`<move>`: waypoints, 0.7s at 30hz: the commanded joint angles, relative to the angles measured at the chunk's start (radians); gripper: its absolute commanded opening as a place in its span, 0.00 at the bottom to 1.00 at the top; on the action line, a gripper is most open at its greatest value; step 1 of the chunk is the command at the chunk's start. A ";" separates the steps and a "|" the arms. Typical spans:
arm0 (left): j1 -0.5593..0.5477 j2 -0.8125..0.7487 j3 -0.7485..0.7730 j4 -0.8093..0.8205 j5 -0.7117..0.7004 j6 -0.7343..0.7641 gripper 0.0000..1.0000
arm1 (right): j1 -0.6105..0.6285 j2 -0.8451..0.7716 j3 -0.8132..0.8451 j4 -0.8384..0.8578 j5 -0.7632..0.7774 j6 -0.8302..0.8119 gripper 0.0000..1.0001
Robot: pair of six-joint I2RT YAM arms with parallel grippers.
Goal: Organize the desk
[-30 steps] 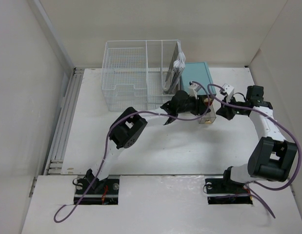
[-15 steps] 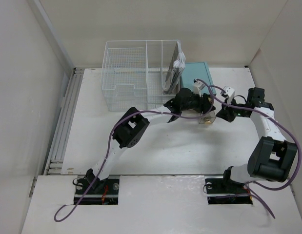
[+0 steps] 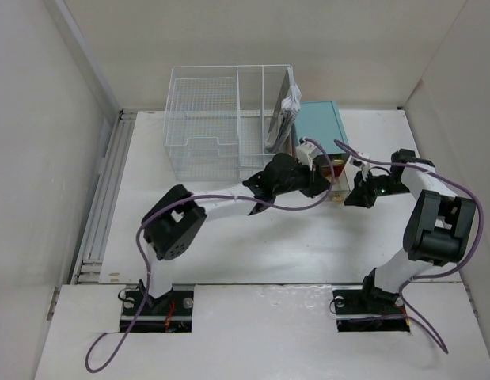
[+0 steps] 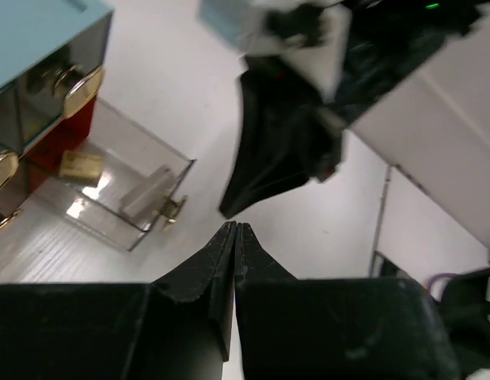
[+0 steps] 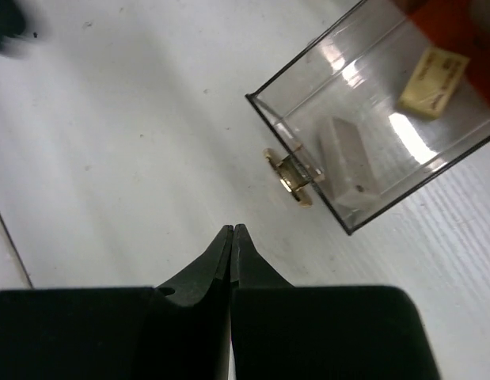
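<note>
The desk (image 3: 229,237) is the wide white tabletop. A teal drawer box (image 3: 320,123) stands at its back, and a clear plastic drawer (image 4: 110,190) with a gold knob (image 5: 290,178) is pulled out from it onto the desk. In the drawer lie a grey block (image 5: 347,162) and a small tan piece (image 5: 434,75). My left gripper (image 4: 235,227) is shut and empty, well above the drawer, at its left side. My right gripper (image 5: 232,229) is also shut and empty, just short of the knob. In the top view the grippers (image 3: 330,187) (image 3: 357,196) are on either side of the drawer.
A white wire-mesh rack (image 3: 229,119) stands at the back left of the teal box, with upright papers (image 3: 286,119) in its right slot. The teal box has more gold-handled drawers (image 4: 82,83). Walls close in both sides of the desk.
The left gripper was slightly open and has shut. The left elbow swung down and left. The right arm folded upward, bringing its gripper down toward the drawer front.
</note>
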 commanded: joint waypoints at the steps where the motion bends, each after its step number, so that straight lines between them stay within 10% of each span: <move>1: -0.023 -0.172 -0.078 0.111 -0.031 0.044 0.00 | -0.008 -0.017 0.040 -0.091 -0.032 -0.065 0.00; 15: -0.032 -0.684 -0.538 0.105 -0.151 0.053 0.20 | -0.008 0.190 0.160 0.184 -0.083 0.388 0.00; 21: -0.032 -0.867 -0.646 0.053 -0.194 0.042 0.52 | 0.003 0.240 0.196 0.303 -0.120 0.560 0.00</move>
